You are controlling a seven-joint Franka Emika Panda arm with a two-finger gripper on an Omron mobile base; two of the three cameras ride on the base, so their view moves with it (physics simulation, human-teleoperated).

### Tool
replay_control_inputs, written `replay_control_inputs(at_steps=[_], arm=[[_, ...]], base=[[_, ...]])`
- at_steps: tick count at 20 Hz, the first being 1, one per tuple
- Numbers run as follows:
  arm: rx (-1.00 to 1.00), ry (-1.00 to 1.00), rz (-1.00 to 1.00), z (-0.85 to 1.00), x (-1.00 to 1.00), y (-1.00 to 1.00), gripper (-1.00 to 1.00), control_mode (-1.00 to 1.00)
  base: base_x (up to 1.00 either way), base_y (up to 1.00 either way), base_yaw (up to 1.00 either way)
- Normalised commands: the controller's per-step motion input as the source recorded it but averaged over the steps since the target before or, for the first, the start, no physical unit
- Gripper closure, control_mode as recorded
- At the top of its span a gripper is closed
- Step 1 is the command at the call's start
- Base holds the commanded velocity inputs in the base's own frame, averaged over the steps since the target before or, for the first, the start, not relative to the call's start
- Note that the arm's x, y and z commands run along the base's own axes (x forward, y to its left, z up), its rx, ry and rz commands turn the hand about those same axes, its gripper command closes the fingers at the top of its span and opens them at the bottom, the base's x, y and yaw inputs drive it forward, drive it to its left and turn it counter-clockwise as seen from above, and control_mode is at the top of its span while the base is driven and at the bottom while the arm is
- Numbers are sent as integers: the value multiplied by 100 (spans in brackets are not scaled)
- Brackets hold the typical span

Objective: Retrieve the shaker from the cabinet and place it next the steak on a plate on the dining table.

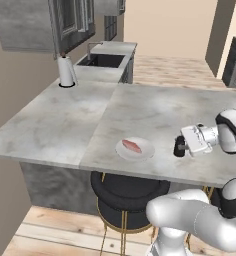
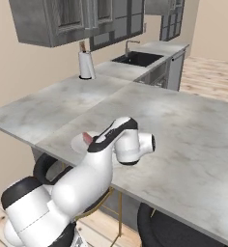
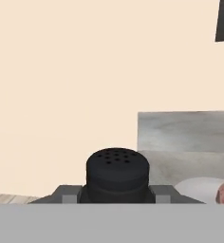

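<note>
My gripper [image 1: 180, 147] reaches in from the right, low over the dining table [image 1: 155, 112], and is shut on the small black shaker [image 1: 178, 148]. In the hand view the shaker's [image 3: 117, 172] perforated top sits between the two fingertips [image 3: 66, 193]. The white plate [image 1: 144, 152] lies a short way to the shaker's left, with the pinkish-red steak [image 1: 131, 146] on it. Whether the shaker touches the tabletop I cannot tell. In the right base view my arm hides most of the plate [image 2: 78, 141], and an end of the steak [image 2: 88, 138] shows. The grey wall cabinet [image 1: 40, 25] hangs at the far left.
A white paper-towel roll [image 1: 66, 71] stands at the table's far left corner, with a sink [image 1: 102, 60] behind it. A black stool [image 1: 125, 195] sits under the near edge below the plate. Another stool [image 2: 174, 231] shows at the lower right.
</note>
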Motion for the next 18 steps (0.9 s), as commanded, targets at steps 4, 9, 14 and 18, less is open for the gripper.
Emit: replay_control_inputs(at_steps=[4,9,14,18], arm=[[1,0,-6,-15,9,0,100,-100],[2,0,-1,-14,19,0,100,-100],[0,-6,0,-20,24,-2,100,-100],[0,-1,0,-22,26,-4,100,-100]], base=[[0,0,0],[0,0,0],[0,0,0],[0,0,0]])
